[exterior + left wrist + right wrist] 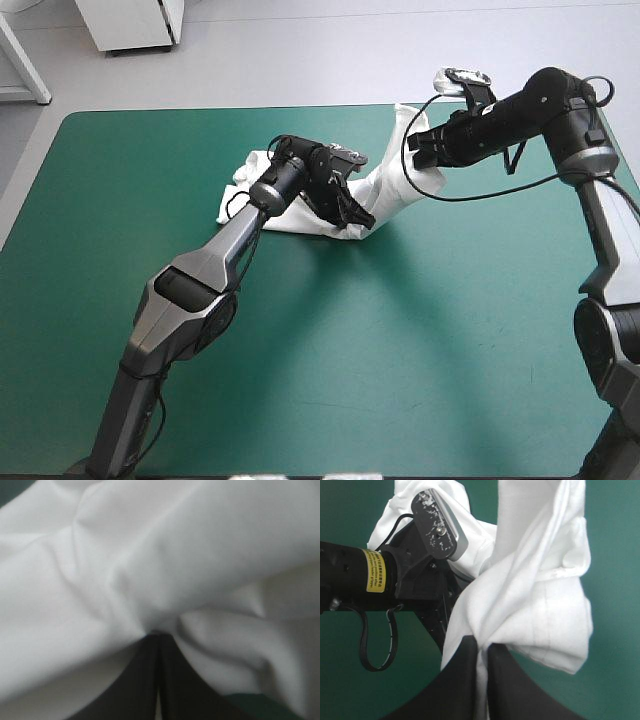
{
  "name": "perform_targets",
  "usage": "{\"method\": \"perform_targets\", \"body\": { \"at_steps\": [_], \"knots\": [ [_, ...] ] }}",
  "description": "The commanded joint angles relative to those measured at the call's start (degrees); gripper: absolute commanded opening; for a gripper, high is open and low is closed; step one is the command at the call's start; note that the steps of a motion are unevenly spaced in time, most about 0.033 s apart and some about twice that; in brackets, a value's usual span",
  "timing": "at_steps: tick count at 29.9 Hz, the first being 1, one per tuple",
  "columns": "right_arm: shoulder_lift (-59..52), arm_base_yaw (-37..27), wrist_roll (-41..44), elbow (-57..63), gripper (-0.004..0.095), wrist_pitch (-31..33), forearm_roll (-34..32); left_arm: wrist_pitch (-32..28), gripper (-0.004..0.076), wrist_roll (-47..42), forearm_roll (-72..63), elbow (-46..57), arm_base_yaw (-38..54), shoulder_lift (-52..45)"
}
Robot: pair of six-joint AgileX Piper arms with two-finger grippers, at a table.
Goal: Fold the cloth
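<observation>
The white short-sleeved cotton T-shirt (392, 188) is in the upper middle of the frame in the high view, near the far edge of the surface with the teal-green cover (420, 350). It is not spread flat. One crumpled part rests on the surface toward the left, and the other part is stretched up to the right like a twisted band.

The left end effector (159, 642) has its two black fingers pressed almost together, and they pinch a fold of the T-shirt at their tips; white fabric fills nearly everything ahead of it. The right end effector (483, 652) is also all but pressed together, with a gathered bunch of the fabric between its fingers, and the rest hangs ahead of it in loose folds. A stitched hem shows there.

I judge the T-shirt to be light, soft and without any stiffness, so it will sag and twist wherever it is not supported. It is not fragile, but thin layers can slip out of a shallow pinch. Good places to take hold seem to be the hem, the shoulders or the corners, because a grip in the middle only makes a bunch
</observation>
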Motion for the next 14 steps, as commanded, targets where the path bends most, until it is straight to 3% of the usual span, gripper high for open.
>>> {"method": "perform_targets", "body": {
  "at_steps": [1,8,14],
  "knots": [
    [-3.6,0.0,0.0,-2.0,-0.0013,-0.8,2.3,3.9,-0.0009,-1.3,-0.6,-0.7,0.2,-6.2],
    [-3.6,1.8,-0.4,-3.4,-0.0013,-2.1,3.8,3.9,-0.0009,-1.3,7.3,12.8,0.8,-19.8],
    [-3.3,5.5,-1.6,-4.3,-0.0013,-6.4,3.3,3.8,-0.0009,-1.7,8.8,39.0,2.0,-39.7]
  ]
}}
